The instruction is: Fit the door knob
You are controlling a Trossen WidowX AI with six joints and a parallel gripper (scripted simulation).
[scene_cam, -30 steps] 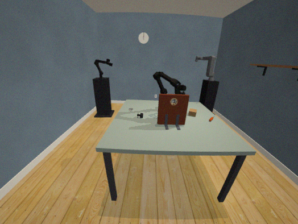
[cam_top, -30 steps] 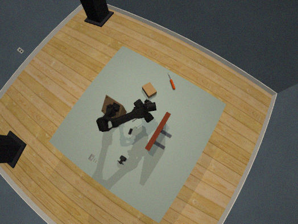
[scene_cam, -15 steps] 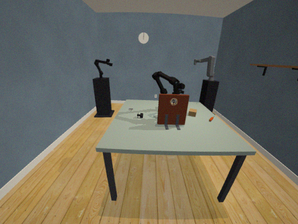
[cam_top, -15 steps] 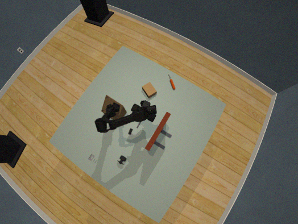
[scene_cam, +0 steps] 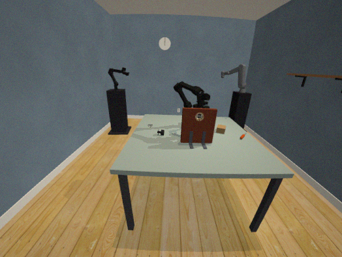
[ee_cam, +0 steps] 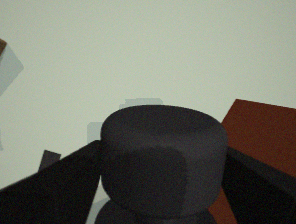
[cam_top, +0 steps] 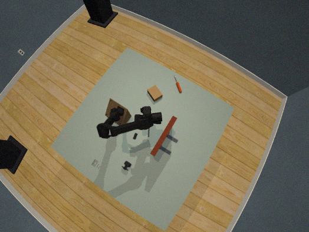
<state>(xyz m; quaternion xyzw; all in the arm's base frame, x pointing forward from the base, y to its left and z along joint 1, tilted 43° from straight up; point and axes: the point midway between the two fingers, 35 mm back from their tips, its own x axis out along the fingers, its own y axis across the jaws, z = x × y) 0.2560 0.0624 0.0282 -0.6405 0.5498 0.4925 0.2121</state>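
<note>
A: Surface and room?

B: Pale grey-green table (cam_top: 188, 188) (scene_cam: 202, 160) on dark square legs; floor (cam_top: 65, 68) (scene_cam: 183, 209) of honey-coloured planks, walls (scene_cam: 137, 59) matte blue. A round white clock (scene_cam: 164, 44) hangs on the far one.

A: Materials, shapes?

B: Panel (cam_top: 164, 136) (scene_cam: 198, 127) (ee_cam: 267, 132): flat, red-brown, upright on two dark feet. The latch (scene_cam: 201, 116) shows as a pale ring with a dark centre near its top edge. Block (cam_top: 154, 93) (scene_cam: 220, 129): tan, square-edged. Screwdriver (cam_top: 178, 87) (scene_cam: 242, 136): orange handle, lying flat. Also a small black spool-shaped part (cam_top: 127, 165) (scene_cam: 160, 132).

A: Arm pose?

B: The black arm (cam_top: 127, 128) (scene_cam: 190, 87) rises, bends at the elbow and reaches toward the panel, its wrist on the robot's side, above the table.

A: Gripper (ee_cam: 160, 150)?

B: Clamped on the knob (ee_cam: 164, 162), a dark, smooth, round-edged cylinder, one finger on each side.

A: Knob seated?

B: No: held apart from the panel. Spindle and plate alignment with the socket: cannot tell.
</note>
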